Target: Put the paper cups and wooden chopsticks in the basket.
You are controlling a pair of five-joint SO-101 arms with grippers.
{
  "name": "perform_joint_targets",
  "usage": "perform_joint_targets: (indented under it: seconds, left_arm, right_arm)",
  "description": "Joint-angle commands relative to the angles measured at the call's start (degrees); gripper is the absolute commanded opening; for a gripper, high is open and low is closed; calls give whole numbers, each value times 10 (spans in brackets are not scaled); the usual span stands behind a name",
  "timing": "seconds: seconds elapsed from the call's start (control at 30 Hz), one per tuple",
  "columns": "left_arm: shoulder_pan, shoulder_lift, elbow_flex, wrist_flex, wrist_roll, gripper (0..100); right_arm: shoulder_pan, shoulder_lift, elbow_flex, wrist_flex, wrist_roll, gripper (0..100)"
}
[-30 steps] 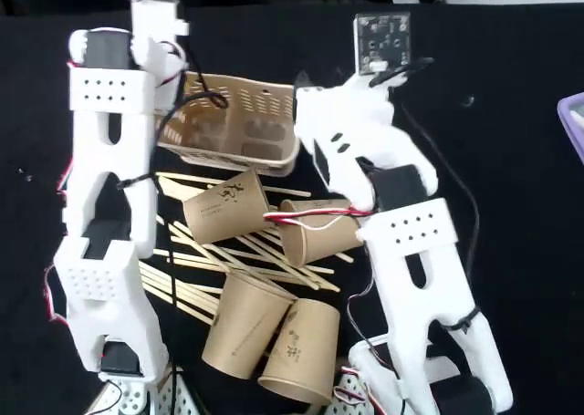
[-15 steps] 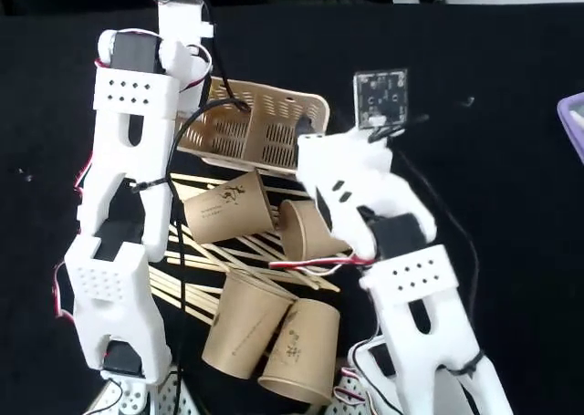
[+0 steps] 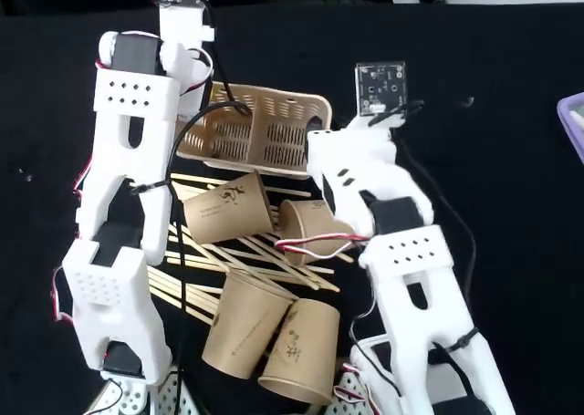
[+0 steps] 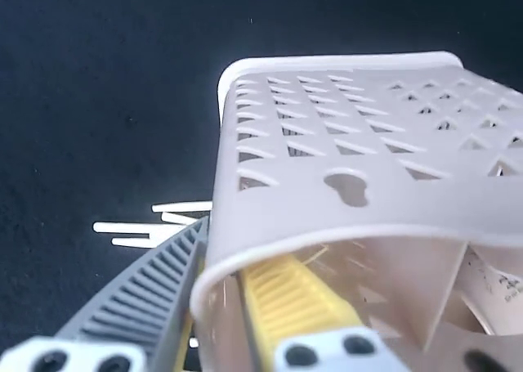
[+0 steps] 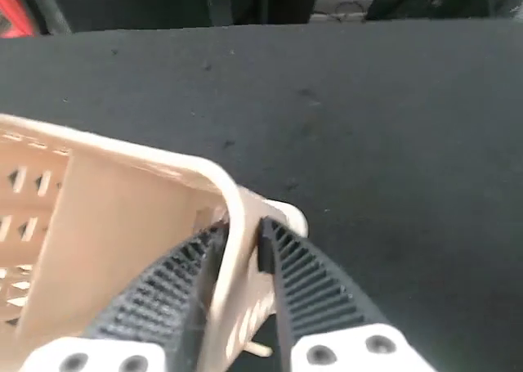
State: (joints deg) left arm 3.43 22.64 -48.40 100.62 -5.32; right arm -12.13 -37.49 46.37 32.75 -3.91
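The left pincer is clamping a wall of the basket at upper centre, the right pincer is pinching its rim, and with cups and chopsticks lying below, positioning seems underway, probably calling for freeing one pincer.

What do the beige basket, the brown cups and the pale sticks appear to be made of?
The beige perforated basket: probably moulded plastic, smooth, with slotted walls. The brown tapered cups: paper, matte printed sides. The pale thin chopsticks: likely bare wood, dull and unvarnished.
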Motion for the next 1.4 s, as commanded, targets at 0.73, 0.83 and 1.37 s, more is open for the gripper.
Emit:
perform_joint_targets:
  seconds: [0.73, 0.83, 1.37]
  left_arm:
    - [-27, -180, 191, -91, 4, 219]
    - [-46, -185, 186, -115, 4, 222]
    - [-54, -186, 106, -141, 4, 224]
  right_arm:
    - [19, -5, -156, 142, 26, 18]
    - [17, -5, -156, 131, 25, 125]
    - [18, -10, -182, 93, 22, 234]
